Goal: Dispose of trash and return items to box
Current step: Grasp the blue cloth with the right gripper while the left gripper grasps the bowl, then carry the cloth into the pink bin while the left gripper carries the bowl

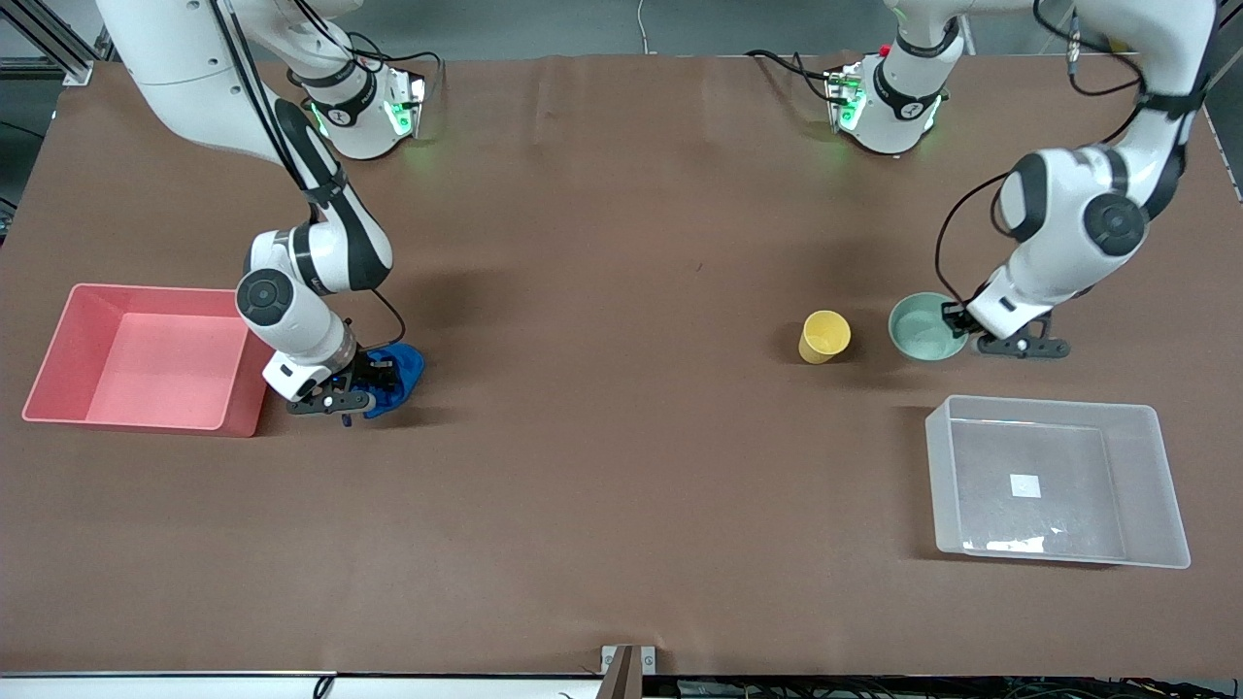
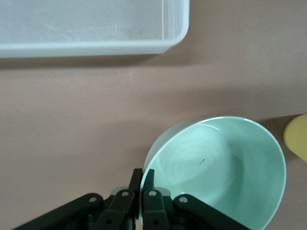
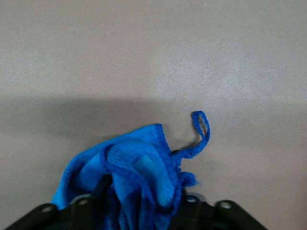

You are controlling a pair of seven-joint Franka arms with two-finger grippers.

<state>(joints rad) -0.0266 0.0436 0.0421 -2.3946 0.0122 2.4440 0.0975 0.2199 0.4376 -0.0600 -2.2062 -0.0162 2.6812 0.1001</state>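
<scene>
The trash, a deep-blue wad [image 1: 398, 374] with a loose loop [image 3: 201, 128], lies on the table beside the pink bin. My right gripper [image 1: 381, 382] is down on it, its fingers still closing on the wad [image 3: 136, 175]. The mint-green bowl [image 1: 921, 328] sits toward the left arm's end. My left gripper [image 1: 956, 319] is shut on its rim [image 2: 142, 176], one finger inside and one outside. The bowl [image 2: 220, 172] looks slightly tilted. The yellow cup [image 1: 824, 336] stands upright beside the bowl and shows in the left wrist view [image 2: 296, 136]. The clear box [image 1: 1054, 481] with its white sticker is empty.
An empty pink rectangular bin [image 1: 58, 354] stands at the right arm's end, right beside the wad. The clear box's corner shows in the left wrist view [image 2: 172, 36], nearer to the front camera than the bowl. Brown table covering spreads between the two groups.
</scene>
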